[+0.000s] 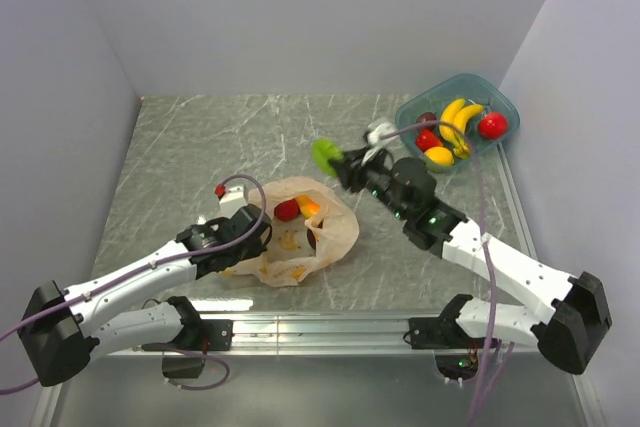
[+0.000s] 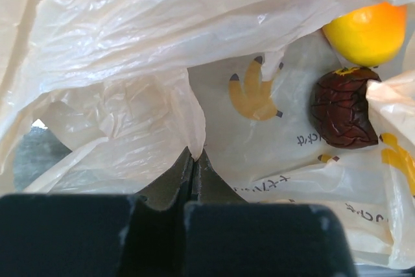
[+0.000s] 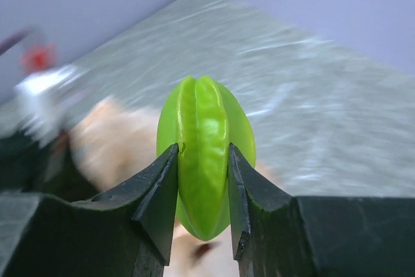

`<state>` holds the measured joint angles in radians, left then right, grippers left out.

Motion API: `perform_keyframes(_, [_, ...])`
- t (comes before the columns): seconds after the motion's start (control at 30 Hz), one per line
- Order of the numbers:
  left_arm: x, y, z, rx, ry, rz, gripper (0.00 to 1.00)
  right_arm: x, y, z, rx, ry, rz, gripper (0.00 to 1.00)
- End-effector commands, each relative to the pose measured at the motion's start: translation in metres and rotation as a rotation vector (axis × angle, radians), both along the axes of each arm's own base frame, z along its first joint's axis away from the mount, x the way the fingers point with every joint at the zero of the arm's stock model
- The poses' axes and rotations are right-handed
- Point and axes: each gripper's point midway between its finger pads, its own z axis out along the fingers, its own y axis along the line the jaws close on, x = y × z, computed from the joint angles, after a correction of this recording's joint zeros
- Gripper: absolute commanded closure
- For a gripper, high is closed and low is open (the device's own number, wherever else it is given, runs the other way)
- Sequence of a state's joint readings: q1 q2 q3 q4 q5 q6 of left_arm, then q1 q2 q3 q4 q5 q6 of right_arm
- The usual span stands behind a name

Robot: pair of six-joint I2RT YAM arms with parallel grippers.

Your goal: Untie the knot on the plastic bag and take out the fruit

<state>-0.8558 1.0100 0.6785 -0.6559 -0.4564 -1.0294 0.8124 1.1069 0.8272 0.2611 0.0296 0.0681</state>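
Top external, left gripper (image 1: 262, 229): I find it at the left edge of the plastic bag (image 1: 300, 242), which spreads away ahead of its fingertips.
Left gripper grip: on the left wrist view its fingers (image 2: 175, 183) are pressed together, with a fold of the bag's film caught at their tips.
Right gripper (image 1: 338, 161): it sits just beyond the bag's far right rim, not touching it, and is clamped on a green star fruit (image 1: 324, 154).
Star fruit axis: on the right wrist view its long axis runs along the fingers. The ridges run lengthwise, one end rises past the fingertips, and the other end sinks between them.
Bag axis: its long axis slants from the left gripper toward the right gripper, and the mouth gapes up at the overhead camera.
Fruit in the bag: a red fruit (image 1: 287, 210) and an orange fruit (image 1: 309, 206) lie just ahead of the left gripper.
Left wrist only: I can read orange printed marks and small lettering on the film. A dark fruit (image 2: 342, 115) with cracked skin lies ahead and to the right of the fingertips, just below the orange fruit.
Top external only: a teal tub (image 1: 466, 77) holding bananas (image 1: 458, 115) and other fruit sits off the right gripper's right side, well apart from the bag.
Right wrist only: the bag is a pale blur beyond the fingers.
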Motion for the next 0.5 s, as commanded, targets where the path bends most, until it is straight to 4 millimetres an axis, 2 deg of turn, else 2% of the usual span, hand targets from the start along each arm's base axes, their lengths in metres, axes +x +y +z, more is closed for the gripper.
perform_keyframes(0.0, [0.003, -0.009, 0.001, -0.028, -0.021, -0.05, 1.0, 0.054, -0.063, 0.022, 0.023, -0.009, -0.284, 1.0])
perform_keyframes(0.03, [0.005, -0.01, 0.001, -0.03, -0.028, -0.053, 0.99, 0.08, -0.102, 0.015, 0.017, 0.014, -0.422, 1.0])
perform_keyframes(0.07, [0.004, -0.01, 0.0, -0.029, -0.028, -0.059, 1.0, 0.095, -0.116, 0.003, 0.014, 0.056, -0.489, 1.0])
perform_keyframes(0.1, [0.004, -0.01, -0.001, -0.024, -0.031, -0.072, 0.99, 0.109, -0.135, 0.003, 0.023, 0.069, -0.562, 1.0])
perform_keyframes(0.13, [0.005, -0.011, 0.001, -0.028, -0.039, -0.079, 0.99, 0.125, -0.167, -0.003, 0.031, 0.089, -0.665, 1.0])
perform_keyframes(0.17, [0.004, -0.011, 0.0, -0.029, -0.044, -0.085, 0.99, 0.14, -0.185, -0.018, 0.042, 0.134, -0.739, 1.0])
perform_keyframes(0.2, [0.005, -0.011, 0.001, -0.029, -0.051, -0.092, 1.0, 0.151, -0.198, -0.015, 0.071, 0.144, -0.781, 1.0])
perform_keyframes(0.23, [0.005, -0.012, 0.002, -0.026, -0.057, -0.108, 1.0, 0.16, -0.211, -0.021, 0.09, 0.168, -0.822, 1.0])
perform_keyframes(0.27, [0.006, -0.013, 0.004, -0.035, -0.07, -0.114, 0.99, 0.177, -0.234, -0.041, 0.113, 0.224, -0.868, 1.0])
perform_keyframes(0.3, [0.006, -0.013, 0.004, -0.033, -0.077, -0.124, 1.0, 0.19, -0.241, -0.035, 0.141, 0.225, -0.881, 1.0])
perform_keyframes(0.33, [0.006, -0.014, 0.005, -0.039, -0.081, -0.13, 0.99, 0.2, -0.25, -0.039, 0.152, 0.239, -0.904, 1.0])
perform_keyframes(0.37, [0.006, -0.014, 0.007, -0.041, -0.089, -0.134, 0.99, 0.215, -0.263, -0.064, 0.137, 0.298, -0.934, 1.0])
perform_keyframes(0.4, [0.006, -0.014, 0.007, -0.04, -0.092, -0.143, 0.99, 0.23, -0.269, -0.051, 0.158, 0.284, -0.945, 1.0])
perform_keyframes(0.43, [0.006, -0.014, 0.007, -0.039, -0.095, -0.144, 0.99, 0.24, -0.274, -0.055, 0.158, 0.3, -0.958, 1.0])
perform_keyframes(0.47, [0.006, -0.014, 0.009, -0.039, -0.101, -0.148, 0.99, 0.251, -0.279, -0.081, 0.13, 0.359, -0.976, 1.0])
